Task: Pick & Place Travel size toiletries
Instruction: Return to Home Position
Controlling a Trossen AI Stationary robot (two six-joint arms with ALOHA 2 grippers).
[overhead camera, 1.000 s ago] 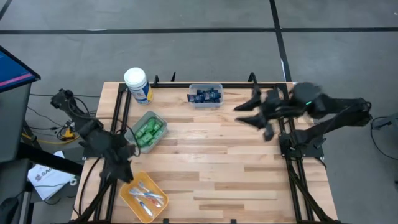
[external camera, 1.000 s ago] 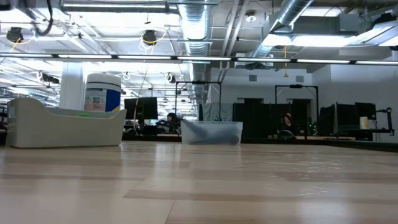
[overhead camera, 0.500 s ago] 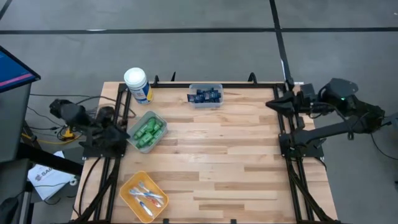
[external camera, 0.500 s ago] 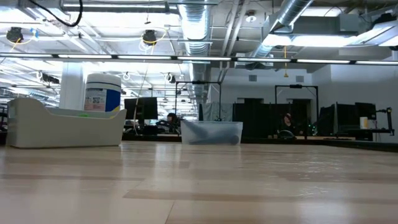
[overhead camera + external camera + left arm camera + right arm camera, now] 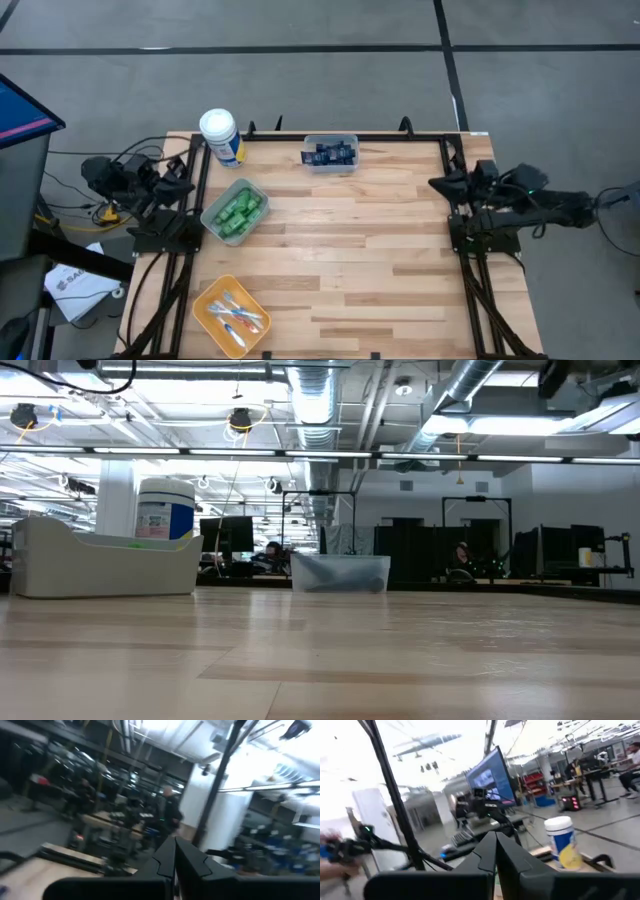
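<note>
Small green bottles [image 5: 240,210] lie in a grey bin [image 5: 222,228]. Dark navy tubes [image 5: 330,153] fill a clear bin [image 5: 330,165] at the far edge. Toothbrushes [image 5: 236,315] lie in a yellow bin [image 5: 212,305] at the near left. My left gripper [image 5: 182,173] is folded back at the table's left edge, shut and empty, its fingers [image 5: 175,856] pointing over the table. My right gripper [image 5: 441,184] is drawn back at the right edge, also shut and empty, with its fingers [image 5: 495,851] pressed together.
A big white canister [image 5: 220,135] with a blue-yellow label stands at the far left corner, also visible as the canister [image 5: 562,842] in the right wrist view. Black frame rails run along the table's left, right and far edges. Bare wood spans the middle.
My left gripper has pulled away from the space between the grey and yellow bins toward the table's left edge and turned level. My right gripper has drawn back from above the far right of the table to the right edge, sunk lower and shut.
</note>
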